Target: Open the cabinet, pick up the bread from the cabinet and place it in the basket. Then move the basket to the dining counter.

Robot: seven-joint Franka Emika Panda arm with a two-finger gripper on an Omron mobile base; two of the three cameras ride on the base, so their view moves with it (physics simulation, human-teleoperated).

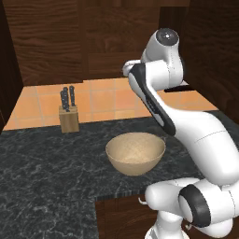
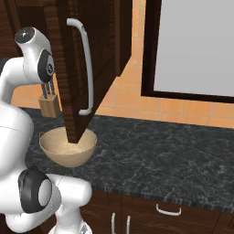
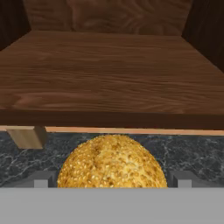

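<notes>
The bread, a golden seeded bun, sits between my gripper's two finger tips, which press on its sides. It hangs just in front of and below the front edge of the cabinet's floor board. The cabinet door stands swung open, its silver bar handle facing outward. The tan basket rests on the black granite counter under the arm and looks empty; the open door partly covers the basket in the right base view. The dining counter is out of view.
A wooden knife block stands at the back of the black granite counter, left of the basket. The open door's edge hangs over the basket. Low drawers with curved handles run under the counter front. A dark-framed window is on the right.
</notes>
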